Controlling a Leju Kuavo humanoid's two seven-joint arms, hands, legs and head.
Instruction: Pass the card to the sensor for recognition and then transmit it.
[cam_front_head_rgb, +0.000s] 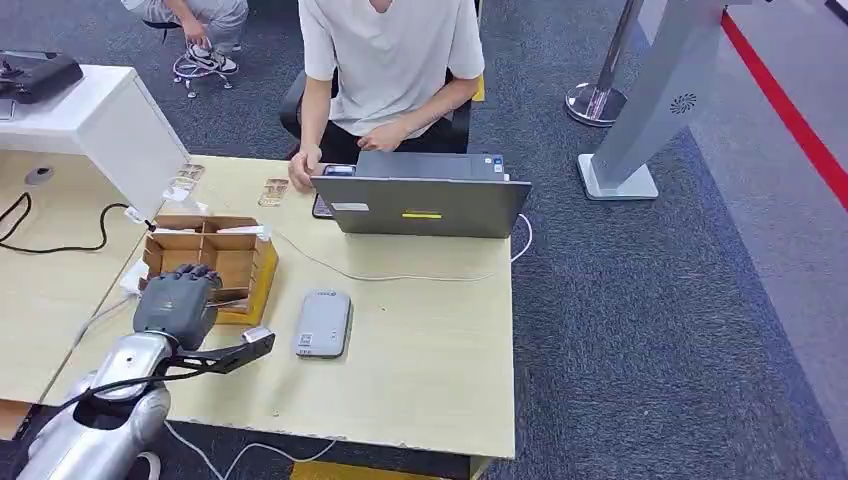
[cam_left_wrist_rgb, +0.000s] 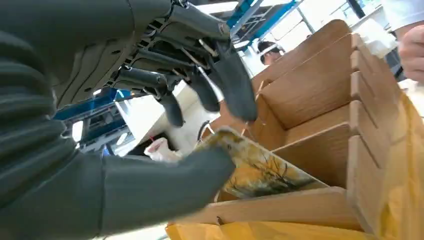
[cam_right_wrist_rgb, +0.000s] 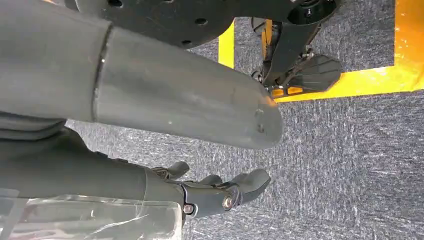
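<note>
1. A cardboard divider box (cam_front_head_rgb: 210, 258) of flat brown panels stands on the pale wood-grain worktop (cam_front_head_rgb: 420, 340), its compartments open at the top.
2. A flat grey card reader (cam_front_head_rgb: 322, 323) with rounded corners lies just beside the box.
3. The glossy card (cam_left_wrist_rgb: 260, 170), printed yellow with dark branches, sits tilted in a box compartment.
4. The left hand (cam_front_head_rgb: 178, 300) reaches into the box; its smooth grey thumb touches the card, dark fingers (cam_left_wrist_rgb: 235, 85) apart above it.
5. The right hand (cam_right_wrist_rgb: 210, 192) hangs over grey carpet (cam_right_wrist_rgb: 340, 165), fingers loosely apart, holding nothing.

The pale wooden tabletop (cam_front_head_rgb: 430, 340) carries a divided cardboard box (cam_front_head_rgb: 212, 262), a grey card reader (cam_front_head_rgb: 322, 323), a laptop (cam_front_head_rgb: 425, 196) and a white cable (cam_front_head_rgb: 400, 276).
</note>
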